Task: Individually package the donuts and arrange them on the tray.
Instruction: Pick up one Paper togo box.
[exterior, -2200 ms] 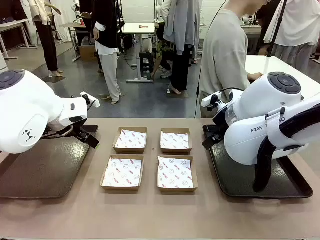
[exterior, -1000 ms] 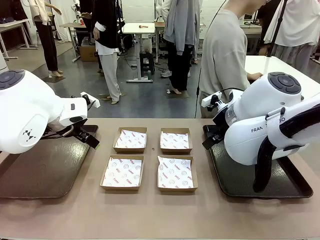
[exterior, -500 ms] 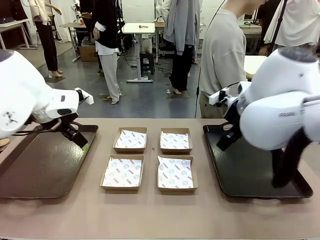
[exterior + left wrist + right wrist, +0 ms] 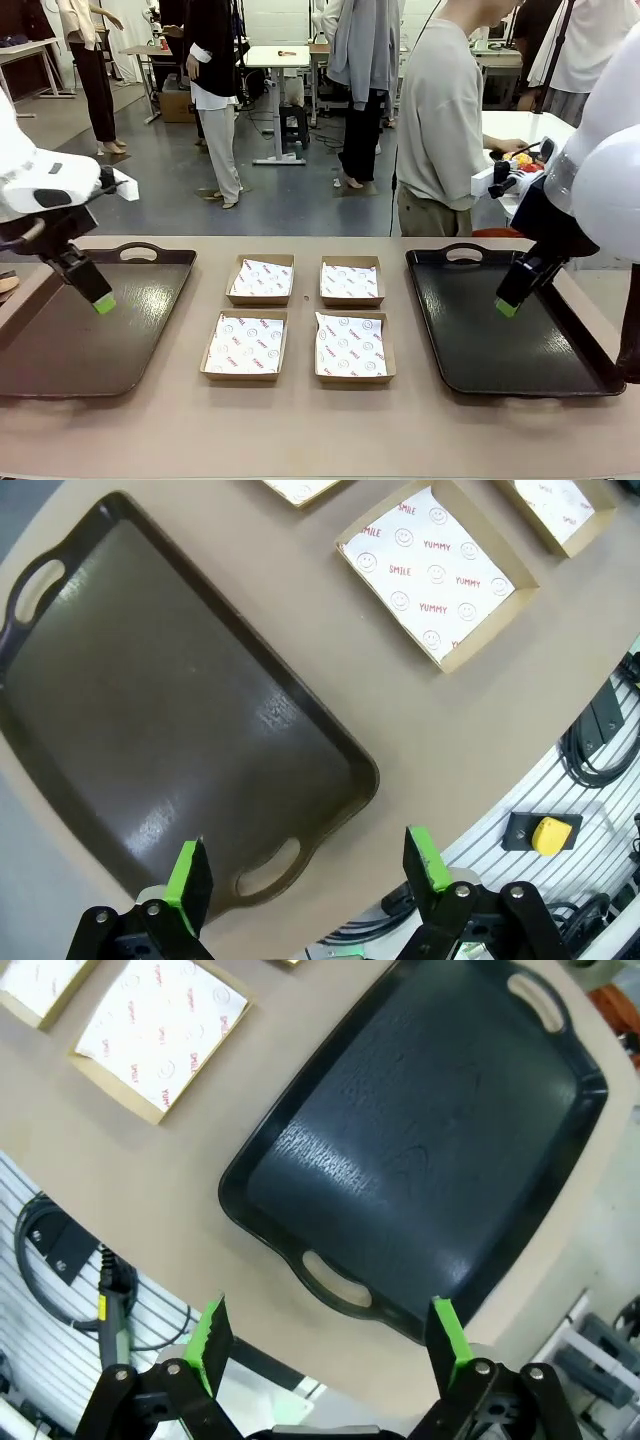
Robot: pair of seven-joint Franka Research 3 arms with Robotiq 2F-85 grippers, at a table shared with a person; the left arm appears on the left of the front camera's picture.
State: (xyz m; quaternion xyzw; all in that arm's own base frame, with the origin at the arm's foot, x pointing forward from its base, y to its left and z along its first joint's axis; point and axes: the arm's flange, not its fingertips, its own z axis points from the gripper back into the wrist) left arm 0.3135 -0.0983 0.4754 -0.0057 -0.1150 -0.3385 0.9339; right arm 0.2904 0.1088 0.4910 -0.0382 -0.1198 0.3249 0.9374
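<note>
L gripper is spread wide, nothing between the green pads. In the left wrist view it hangs over the near end of the left tray, about above that end's handle cutout. The tray is dark brown with a bare, shiny bottom, and it sits on the tan table at my left.

R gripper is also fully spread, pads apart and holding nothing. It hovers over the near handle of the right tray, which is black and bare. In the front view its green pad sits above that tray's middle, clear of the surface.

Between the trays are four shallow cardboard boxes in a 2x2 block, close together but not touching the trays. Each is lined w/ white paper printed in red w/ smileys, "SMILE" and "YUMMY". Nothing lies on the paper.

A person in a grey top stands at the far side, turned toward a white table behind, one hand on it. Just by that hand, next to my R wrist, is a small red-and-yellow patch, prob. the donuts, but it's too small for me to be sure. Either way it's well off the trays and boxes.
</note>
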